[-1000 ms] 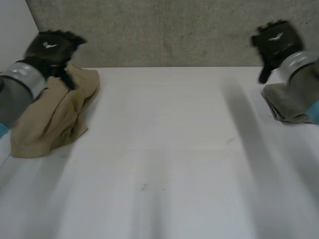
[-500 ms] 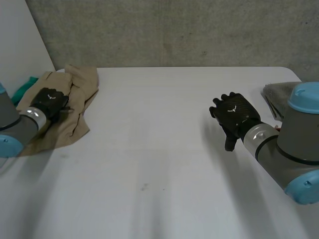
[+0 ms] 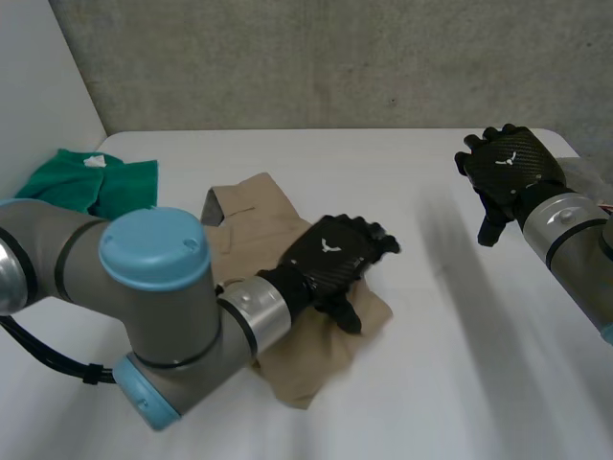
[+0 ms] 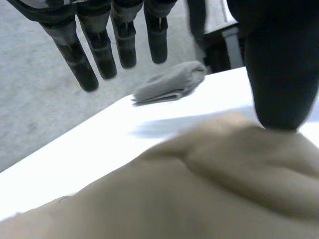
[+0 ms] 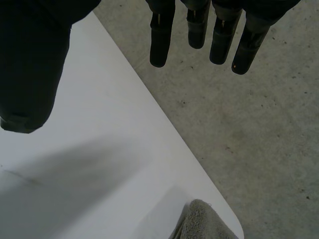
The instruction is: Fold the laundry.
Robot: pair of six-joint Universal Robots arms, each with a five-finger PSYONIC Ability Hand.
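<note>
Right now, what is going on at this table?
The robot is at its laundry. Its left hand moves open over a crumpled tan cloth in the middle of the table. The right hand hangs open over the far corner, holding nothing. A green cloth and a grey cloth lie aside.

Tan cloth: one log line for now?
left hand: open, over tan cloth | right hand: open, raised, empty | green cloth: untouched

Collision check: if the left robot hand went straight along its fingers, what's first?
Probably the folded grey cloth near the table's edge, with bare table between; depth is unclear. The left robot hand is over the tan garment.
</note>
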